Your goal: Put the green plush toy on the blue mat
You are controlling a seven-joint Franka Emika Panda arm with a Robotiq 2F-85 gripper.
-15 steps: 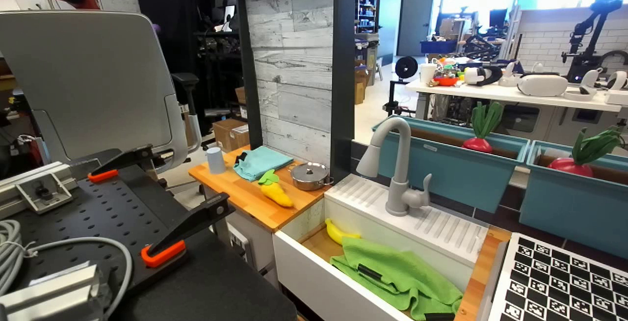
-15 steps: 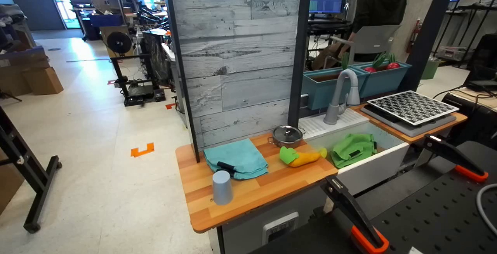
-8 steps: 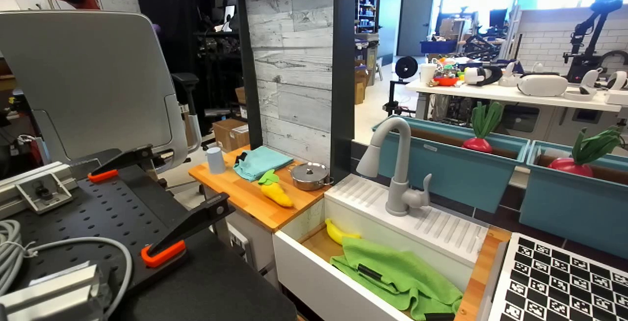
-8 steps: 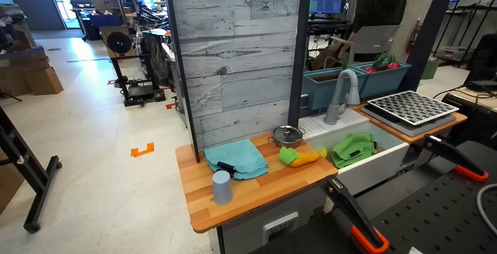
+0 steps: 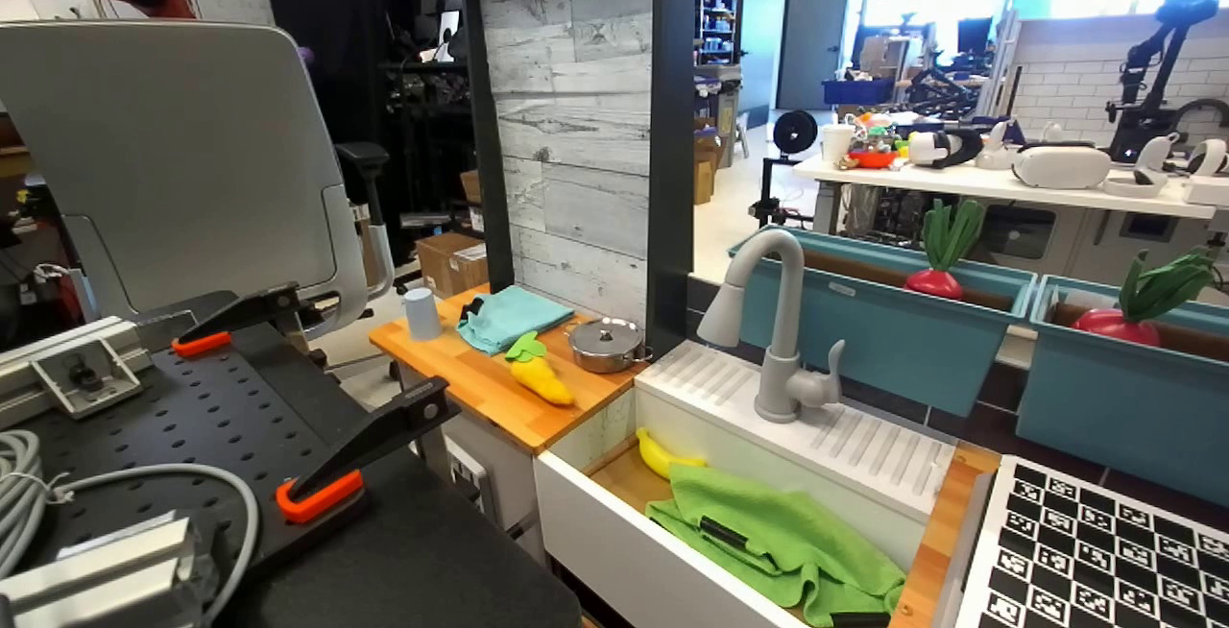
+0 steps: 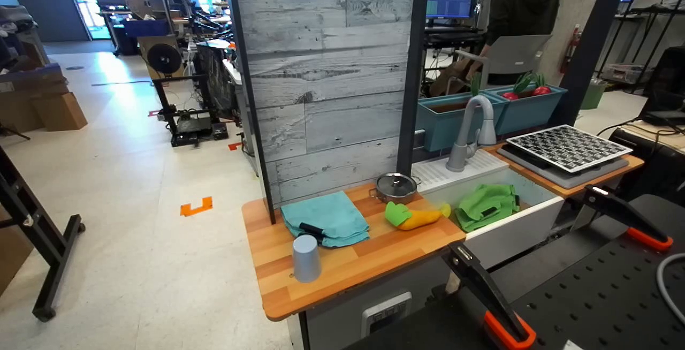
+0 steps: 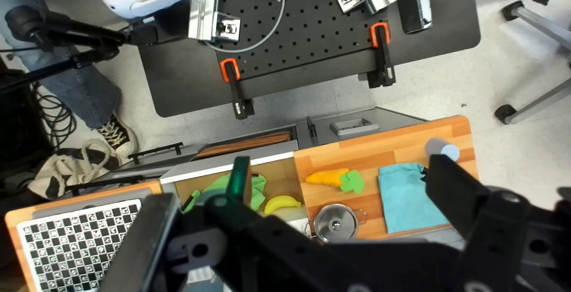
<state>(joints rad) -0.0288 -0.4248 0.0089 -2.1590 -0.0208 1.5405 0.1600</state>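
A plush carrot, yellow-orange with a green leafy top, lies on the wooden counter in both exterior views (image 5: 541, 380) (image 6: 420, 219) and in the wrist view (image 7: 324, 177). No wholly green plush toy shows. The blue mat, a folded teal-blue cloth, lies flat beside the carrot's leafy end in both exterior views (image 5: 514, 316) (image 6: 334, 219) and in the wrist view (image 7: 403, 200). My gripper (image 7: 339, 161) is open and empty, high above the counter. Its fingers stand wide apart, and one hides part of the mat. The gripper is outside both exterior views.
A lidded steel pot (image 6: 396, 187) stands near the carrot. An upside-down blue-grey cup (image 6: 306, 259) stands by the mat. The sink holds a green cloth (image 5: 778, 532) and a banana (image 5: 662, 455). A faucet (image 5: 783, 340) and a tall wooden panel (image 6: 326, 82) rise behind.
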